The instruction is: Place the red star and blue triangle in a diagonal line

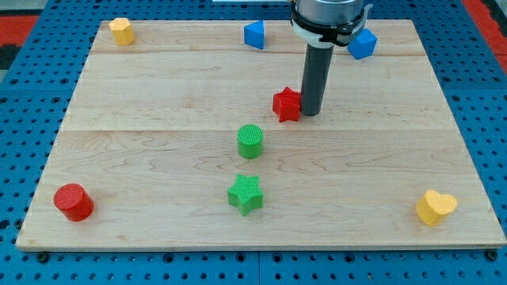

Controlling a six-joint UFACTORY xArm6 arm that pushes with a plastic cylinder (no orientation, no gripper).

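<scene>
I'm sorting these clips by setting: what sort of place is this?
Probably a robotics lab bench: a wooden board sits on blue perforated panels, scattered with small coloured blocks, and my tip rests beside the red star.

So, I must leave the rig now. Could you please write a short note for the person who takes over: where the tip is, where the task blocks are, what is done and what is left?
Tip: my tip is on the board, right against the red star, on its side toward the view's right.
Blocks: the red star lies just above the board's middle. The blue triangle sits near the view's top edge, up and to the left of the star.
Done: tip is positioned at the star.
Left: judge whether the diagonal is good enough; if not, push the star further.
</scene>
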